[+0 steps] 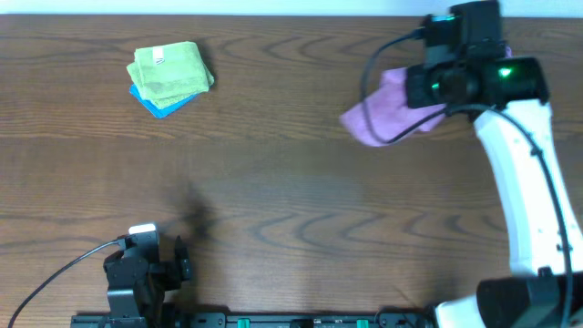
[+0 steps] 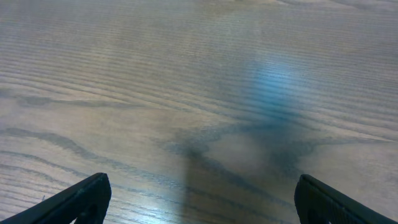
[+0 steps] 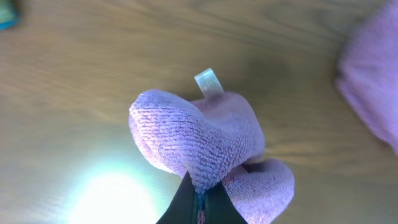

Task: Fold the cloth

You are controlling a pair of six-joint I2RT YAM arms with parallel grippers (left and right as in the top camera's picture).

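The right end effector (image 3: 200, 198) is seen clamped on a narrow pinch of the cloth (image 3: 199, 146), its two fingers pressed together with only a thin ridge of pile between them. From that pinch the fabric is drawn into a rounded hump, and a small pale label (image 3: 209, 83) stands at the hump's far side. More of the same pinkish-purple fabric shows at the right edge of the wrist view; whether it is raised or lying flat cannot be told. From overhead, the cloth (image 1: 383, 114) is found near the far right of the worktop (image 1: 273, 182), partly hidden under the wrist. It lies well apart from the green cloth (image 1: 170, 71), which is stacked on a blue cloth (image 1: 157, 104) at the far left.

So little fabric is held that it could probably be lost if it is pulled quickly. Nothing pins the other side, so the whole cloth may be dragged instead of folded. Because the fabric is bunched, an uneven fold is likely unless it is spread first.

The right arm (image 1: 519, 182) is stretched from its base at the near right toward the far edge, with the wrist turned left over the cloth. The left end effector (image 2: 199, 202) is held low at the near left, its fingers wide apart over bare worktop with nothing between them.
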